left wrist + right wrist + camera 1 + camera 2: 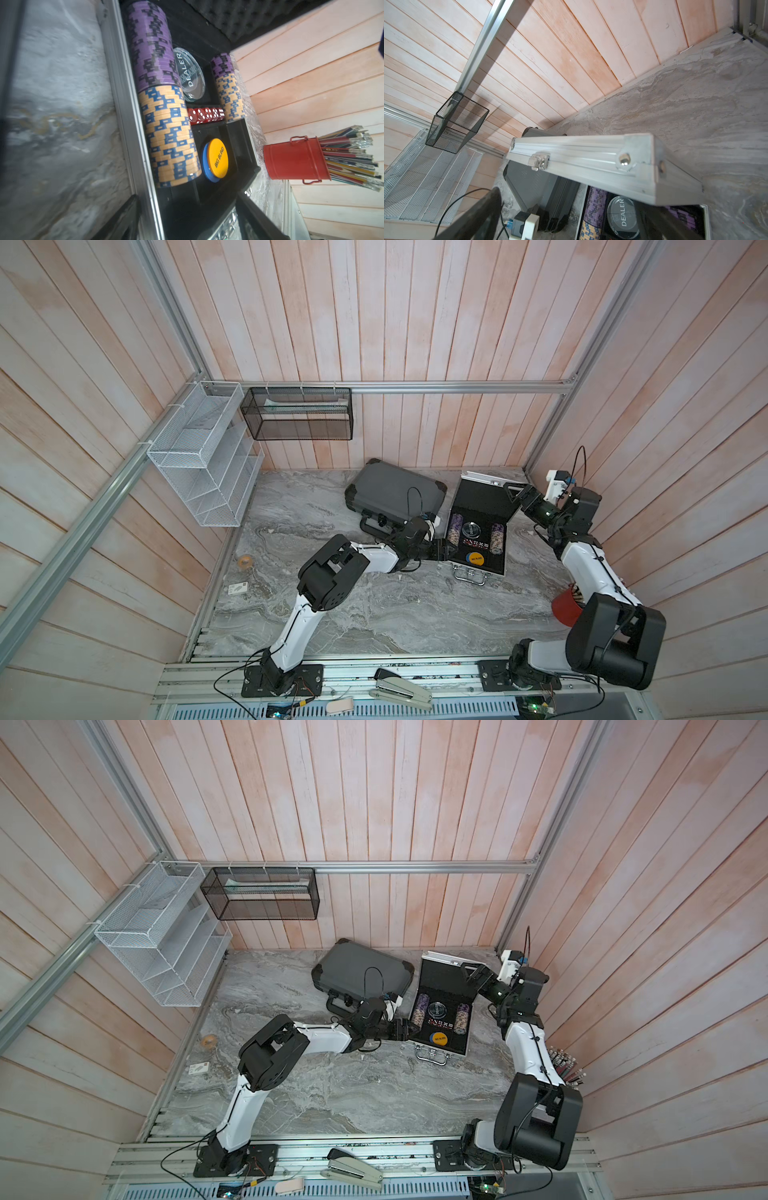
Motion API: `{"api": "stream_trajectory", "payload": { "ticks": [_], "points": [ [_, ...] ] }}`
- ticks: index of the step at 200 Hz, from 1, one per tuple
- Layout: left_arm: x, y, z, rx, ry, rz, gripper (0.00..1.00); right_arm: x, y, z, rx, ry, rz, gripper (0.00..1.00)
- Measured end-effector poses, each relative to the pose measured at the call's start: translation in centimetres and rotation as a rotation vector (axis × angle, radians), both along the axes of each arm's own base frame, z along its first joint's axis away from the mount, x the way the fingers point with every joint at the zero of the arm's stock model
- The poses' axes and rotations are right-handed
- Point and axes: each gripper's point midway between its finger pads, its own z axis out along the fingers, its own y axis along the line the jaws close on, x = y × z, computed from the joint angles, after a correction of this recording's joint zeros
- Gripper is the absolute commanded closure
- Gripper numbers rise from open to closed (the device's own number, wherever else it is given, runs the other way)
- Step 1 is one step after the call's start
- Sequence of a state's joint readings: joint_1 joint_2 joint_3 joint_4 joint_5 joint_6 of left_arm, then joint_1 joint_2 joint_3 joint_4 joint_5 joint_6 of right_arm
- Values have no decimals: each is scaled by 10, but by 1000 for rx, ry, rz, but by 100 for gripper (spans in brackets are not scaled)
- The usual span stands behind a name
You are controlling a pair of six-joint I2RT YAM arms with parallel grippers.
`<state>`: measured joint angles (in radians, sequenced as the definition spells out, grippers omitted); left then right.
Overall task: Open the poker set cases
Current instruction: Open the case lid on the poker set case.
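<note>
Saw one poker case open and one shut.

Found the left gripper (444, 549) low at the left wall of the silver aluminium case (490, 571), which sat toward the back right corner of the tabletop (374, 614); jaws partly spread astride that wall, closed on nothing. Saw inside, on black lining, two rows of purple and tan-and-blue poker chips (164, 124), a clear DEALER button (189, 74), red dice (205, 115) and a yellow BIG BLIND button (218, 158). Farther back, found the lid (581, 164) raised, with the right gripper (515, 491) at its right edge, jaws at full spread, the lid's rim between them; could not tell contact. Noted the dark grey case (395, 489) shut, flat by the back edge, just left of the silver one.
</note>
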<state>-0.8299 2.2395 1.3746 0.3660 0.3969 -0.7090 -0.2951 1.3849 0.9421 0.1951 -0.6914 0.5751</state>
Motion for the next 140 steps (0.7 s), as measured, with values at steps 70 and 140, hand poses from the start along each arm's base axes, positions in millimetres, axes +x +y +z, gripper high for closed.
{"api": "stream_trajectory", "payload": {
  "ticks": [70,140],
  "points": [
    [-8,-19,0,-32,17,-33,25,30,-14,0,-7,-6,-37,1],
    [-13,-32,0,-51,26,-60,25,51,-21,16,77,-43,-65,1]
  ]
}}
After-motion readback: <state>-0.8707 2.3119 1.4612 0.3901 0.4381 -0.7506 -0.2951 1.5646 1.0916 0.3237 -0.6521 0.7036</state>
